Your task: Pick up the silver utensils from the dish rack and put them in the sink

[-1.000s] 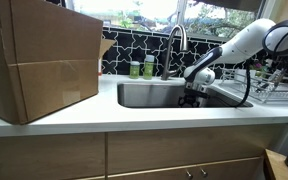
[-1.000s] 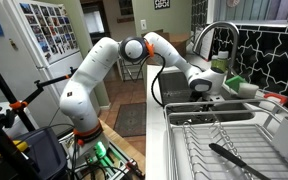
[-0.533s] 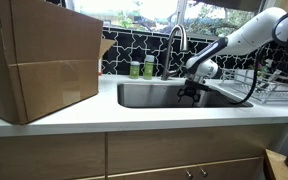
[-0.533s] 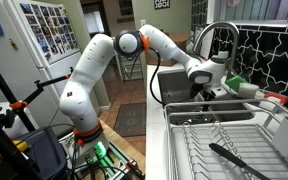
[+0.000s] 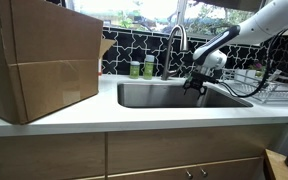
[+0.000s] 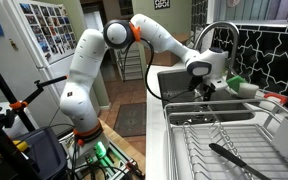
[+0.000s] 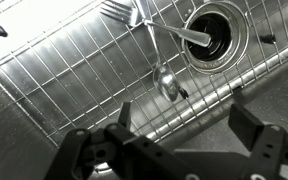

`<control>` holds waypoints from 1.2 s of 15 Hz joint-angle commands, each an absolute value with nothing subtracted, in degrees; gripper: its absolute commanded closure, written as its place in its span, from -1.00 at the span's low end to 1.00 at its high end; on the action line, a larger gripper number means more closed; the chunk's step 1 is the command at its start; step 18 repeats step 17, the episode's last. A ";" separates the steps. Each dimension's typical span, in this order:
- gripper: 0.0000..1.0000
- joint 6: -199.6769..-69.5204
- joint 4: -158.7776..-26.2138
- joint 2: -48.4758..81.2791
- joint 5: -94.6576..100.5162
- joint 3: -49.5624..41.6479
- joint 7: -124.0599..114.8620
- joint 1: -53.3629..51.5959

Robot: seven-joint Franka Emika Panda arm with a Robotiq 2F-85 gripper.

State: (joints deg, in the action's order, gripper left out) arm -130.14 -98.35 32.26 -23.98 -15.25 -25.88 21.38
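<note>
My gripper hangs open and empty over the sink, level with its rim; it shows in both exterior views. In the wrist view the open fingers frame the sink floor, which is covered by a wire grid. A silver spoon lies on the grid near the drain, and a second silver utensil lies at the top edge. The chrome dish rack stands beside the sink, also seen at the right edge.
A large cardboard box stands on the counter beside the sink. The curved faucet and two green bottles stand behind the basin. A black utensil lies in the rack.
The gripper has risen from low inside the basin to about rim height and shifted slightly toward the rack. The arm has lifted with it.
</note>
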 commanded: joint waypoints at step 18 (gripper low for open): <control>-1.00 -132.67 -112.80 8.39 -18.36 -18.51 -20.29 20.16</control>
